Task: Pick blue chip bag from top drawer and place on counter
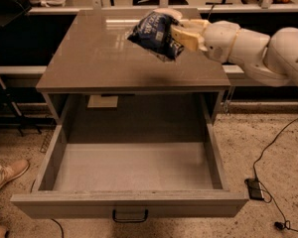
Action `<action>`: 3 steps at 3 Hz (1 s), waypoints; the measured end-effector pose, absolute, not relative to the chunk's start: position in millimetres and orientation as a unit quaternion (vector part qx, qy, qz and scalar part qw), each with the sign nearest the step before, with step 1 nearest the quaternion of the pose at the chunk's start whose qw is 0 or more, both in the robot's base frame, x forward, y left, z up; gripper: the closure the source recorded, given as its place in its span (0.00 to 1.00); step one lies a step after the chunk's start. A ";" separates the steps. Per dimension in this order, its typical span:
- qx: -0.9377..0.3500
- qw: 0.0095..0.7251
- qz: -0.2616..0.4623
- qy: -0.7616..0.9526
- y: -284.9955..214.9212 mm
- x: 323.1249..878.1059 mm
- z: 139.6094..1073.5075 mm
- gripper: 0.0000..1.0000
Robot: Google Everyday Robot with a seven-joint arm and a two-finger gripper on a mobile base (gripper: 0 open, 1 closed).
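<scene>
The blue chip bag (155, 34) is a crumpled dark-blue foil bag with white lettering, held in the air above the right half of the counter (99, 58). My gripper (179, 34) reaches in from the right on a white arm and is shut on the bag's right end. The top drawer (131, 167) stands pulled fully out below the counter, its inside bare, with a dark handle (130, 216) at the centre of its front.
A white bowl (169, 12) at the counter's back is mostly hidden behind the bag. A shoe (5, 175) is on the floor left of the drawer. A black box and cables (255, 189) lie on the floor at the right. Dark furniture stands behind.
</scene>
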State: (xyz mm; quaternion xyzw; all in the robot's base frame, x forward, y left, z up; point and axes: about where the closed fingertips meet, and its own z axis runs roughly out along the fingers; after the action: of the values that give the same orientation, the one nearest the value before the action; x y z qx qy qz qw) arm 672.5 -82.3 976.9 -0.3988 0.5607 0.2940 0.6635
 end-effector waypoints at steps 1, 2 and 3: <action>-0.359 0.687 0.260 0.575 -75.8 716.5 981.1 1.00; -0.326 0.701 0.229 0.591 -75.3 759.3 981.4 0.82; -0.303 0.710 0.202 0.602 -86.3 793.0 978.3 0.58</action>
State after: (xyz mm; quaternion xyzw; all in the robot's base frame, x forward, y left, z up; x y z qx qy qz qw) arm 793.0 -86.3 978.3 -0.3028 0.6023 0.2024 0.7103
